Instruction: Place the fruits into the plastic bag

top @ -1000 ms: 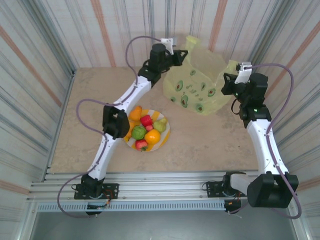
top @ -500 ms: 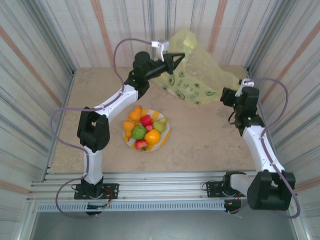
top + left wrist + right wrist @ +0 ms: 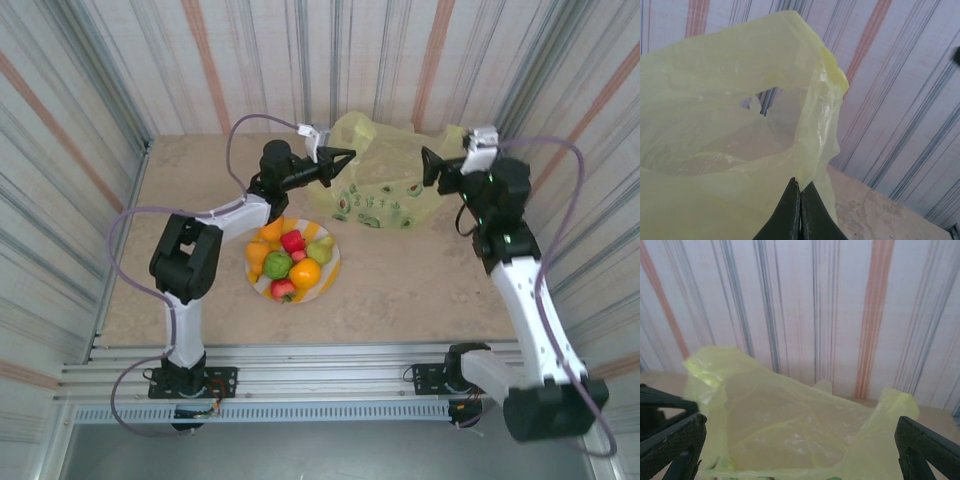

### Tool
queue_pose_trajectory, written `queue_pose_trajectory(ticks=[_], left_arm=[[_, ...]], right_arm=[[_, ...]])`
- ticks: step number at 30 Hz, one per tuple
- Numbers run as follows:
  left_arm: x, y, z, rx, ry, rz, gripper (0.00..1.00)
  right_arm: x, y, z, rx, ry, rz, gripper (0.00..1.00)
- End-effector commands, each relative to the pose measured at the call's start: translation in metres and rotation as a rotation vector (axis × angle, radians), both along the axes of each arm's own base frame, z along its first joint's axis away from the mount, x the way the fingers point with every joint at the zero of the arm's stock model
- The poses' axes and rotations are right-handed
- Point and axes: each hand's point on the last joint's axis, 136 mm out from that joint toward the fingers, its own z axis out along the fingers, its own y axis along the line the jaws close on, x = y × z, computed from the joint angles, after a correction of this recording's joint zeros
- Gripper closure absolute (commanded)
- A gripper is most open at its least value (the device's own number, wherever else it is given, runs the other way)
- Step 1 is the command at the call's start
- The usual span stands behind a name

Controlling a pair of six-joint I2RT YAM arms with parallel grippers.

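Beige tabletop, left claw pinching plastic bag, right claw spread

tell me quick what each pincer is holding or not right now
Left pincer: closed on the edge of the thin translucent yellow-green plastic bag.
Right pincer: open, holding nothing.

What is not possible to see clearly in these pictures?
Inside of the bag: top view, its wrinkled film hides it.
Left gripper: left wrist view, lower edge cuts off its fingers.
Fruits: top view, the smallest ones too small to name.
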Motion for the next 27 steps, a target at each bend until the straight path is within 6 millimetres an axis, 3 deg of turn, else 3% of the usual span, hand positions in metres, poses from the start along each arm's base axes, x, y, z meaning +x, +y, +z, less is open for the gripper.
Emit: queue_pose_trajectory(ticks=[1,8,17,27], left_arm=[[-0.019,0.009,0.037,-0.023,-0.144,-0.030,1.00],[-0.028,0.012,0.034,-0.002,-0.187,-0.059,1.00],[-0.031,0.007,0.030,0.026,-0.224,-0.099,1.00],[-0.033,0.005,0.029,0.031,-0.223,-0.124,1.00]], right_arm=[[0.030,0.016,-0.035,-0.138,0.139,0.108,0.01],[0.087,0.026,-0.064,-0.284,0.258,0.278,0.01],[0.118,0.035,-0.110,-0.432,0.281,0.484,0.02],[0.157,0.048,-0.153,-0.572,0.368,0.585,0.08]])
